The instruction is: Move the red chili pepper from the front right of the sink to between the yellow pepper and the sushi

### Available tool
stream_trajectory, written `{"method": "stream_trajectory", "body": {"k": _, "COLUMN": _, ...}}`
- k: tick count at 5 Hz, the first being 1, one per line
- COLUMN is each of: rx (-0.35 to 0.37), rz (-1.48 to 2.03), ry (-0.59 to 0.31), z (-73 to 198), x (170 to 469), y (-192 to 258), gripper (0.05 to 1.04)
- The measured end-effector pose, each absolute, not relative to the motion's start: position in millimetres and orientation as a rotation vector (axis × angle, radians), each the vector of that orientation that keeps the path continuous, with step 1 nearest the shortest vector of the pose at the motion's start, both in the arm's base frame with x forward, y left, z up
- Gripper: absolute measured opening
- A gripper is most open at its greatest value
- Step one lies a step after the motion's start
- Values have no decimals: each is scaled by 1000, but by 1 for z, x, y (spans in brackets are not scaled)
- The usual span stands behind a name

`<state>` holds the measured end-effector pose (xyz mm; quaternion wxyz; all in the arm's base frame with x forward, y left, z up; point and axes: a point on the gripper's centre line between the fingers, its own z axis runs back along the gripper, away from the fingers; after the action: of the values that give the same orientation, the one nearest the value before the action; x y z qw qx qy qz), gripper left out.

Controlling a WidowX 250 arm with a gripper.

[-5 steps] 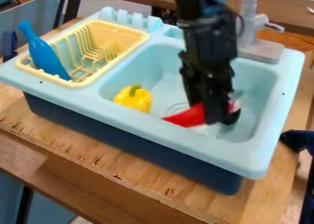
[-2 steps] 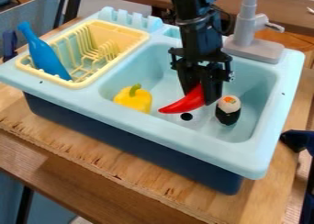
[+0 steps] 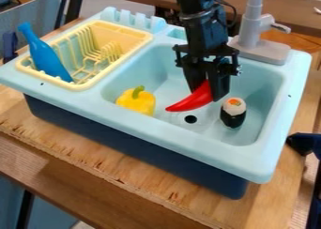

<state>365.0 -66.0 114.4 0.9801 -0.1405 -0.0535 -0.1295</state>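
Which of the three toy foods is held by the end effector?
The red chili; the end effector grips it, while the yellow pepper and the sushi rest apart from it in the sink.

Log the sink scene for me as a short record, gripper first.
gripper: over the basin
held: red chili pepper, tilted, between the fingers
in basin: yellow bell pepper toward the rack side; toy sushi piece, upright
between those two: drain hole
rack: blue bottle leaning in it
behind basin: grey faucet
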Motion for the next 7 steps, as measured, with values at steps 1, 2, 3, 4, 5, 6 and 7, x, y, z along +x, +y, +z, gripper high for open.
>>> {"method": "stream_trajectory", "body": {"k": 1, "rx": -258, "rz": -260, "ry": -84, "z": 105, "x": 368, "y": -62, "gripper": 497}}
{"method": "stream_trajectory", "body": {"k": 2, "rx": -258, "rz": -231, "ry": -80, "z": 102, "x": 374, "y": -55, "gripper": 497}}
{"method": "stream_trajectory", "body": {"k": 3, "rx": -262, "rz": -182, "ry": -64, "z": 94, "x": 382, "y": -42, "gripper": 497}}
{"method": "stream_trajectory", "body": {"k": 4, "rx": -266, "rz": -179, "ry": -33, "z": 86, "x": 386, "y": -41, "gripper": 577}}
{"method": "stream_trajectory", "body": {"k": 5, "rx": -265, "rz": -176, "ry": -20, "z": 86, "x": 386, "y": -38, "gripper": 874}}
{"method": "stream_trajectory", "body": {"k": 6, "rx": -277, "rz": -186, "ry": -9, "z": 85, "x": 385, "y": -39, "gripper": 1007}}
{"method": "stream_trajectory", "body": {"k": 7, "rx": -256, "rz": -196, "ry": -16, "z": 90, "x": 384, "y": -37, "gripper": 1002}}
